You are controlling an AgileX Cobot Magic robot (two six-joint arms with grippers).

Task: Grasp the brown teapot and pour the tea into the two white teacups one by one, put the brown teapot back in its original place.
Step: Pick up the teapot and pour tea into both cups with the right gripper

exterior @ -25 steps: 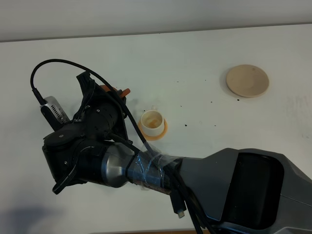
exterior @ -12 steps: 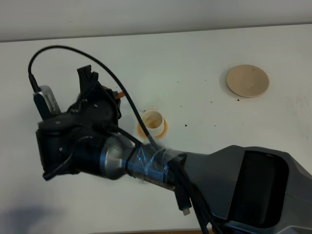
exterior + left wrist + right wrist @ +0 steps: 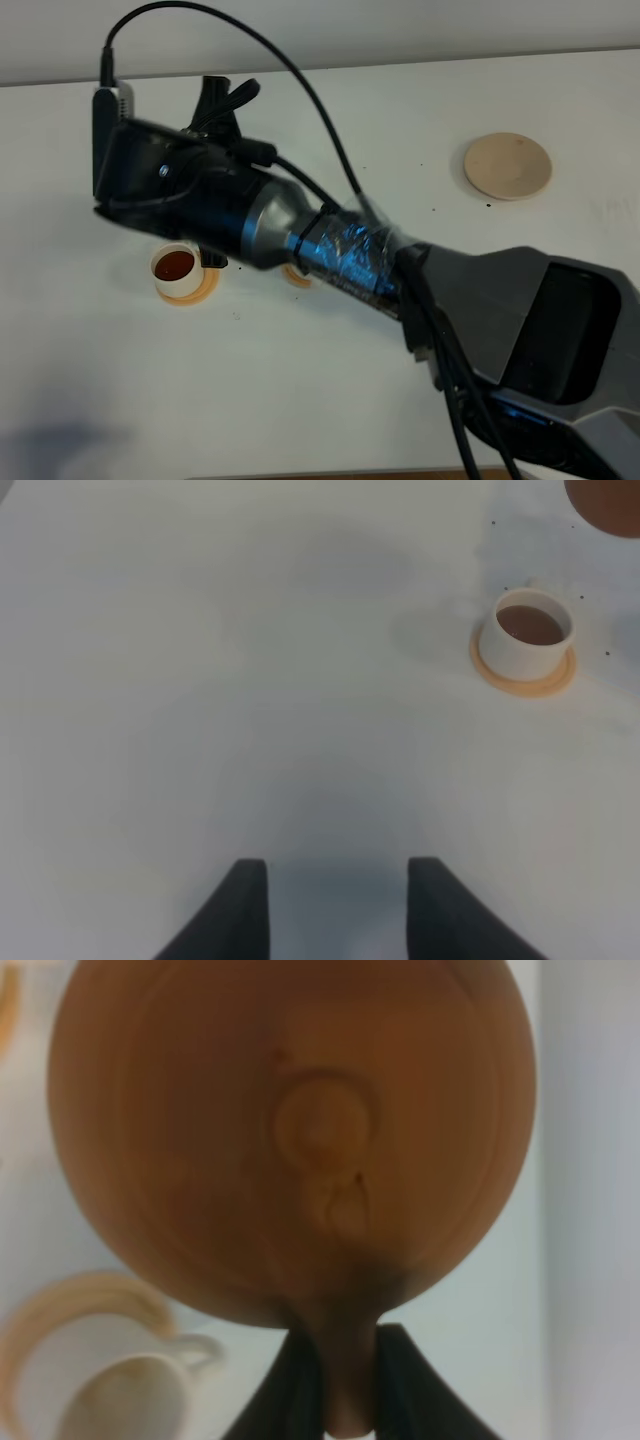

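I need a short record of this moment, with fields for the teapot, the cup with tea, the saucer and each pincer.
brown teapot: held by its handle
right pincer: shut on the teapot handle
white teacup: holds tea, stands on an orange coaster
beige saucer: bare, away from the cup
left pincer: open, holding nothing

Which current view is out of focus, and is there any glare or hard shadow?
Right wrist view: the brown teapot fills the frame up close and is blurred, the white teacup too. Left wrist view: reasonably sharp on the tea-filled teacup, soft shadows only. Exterior high view: the table is evenly lit, without glare.
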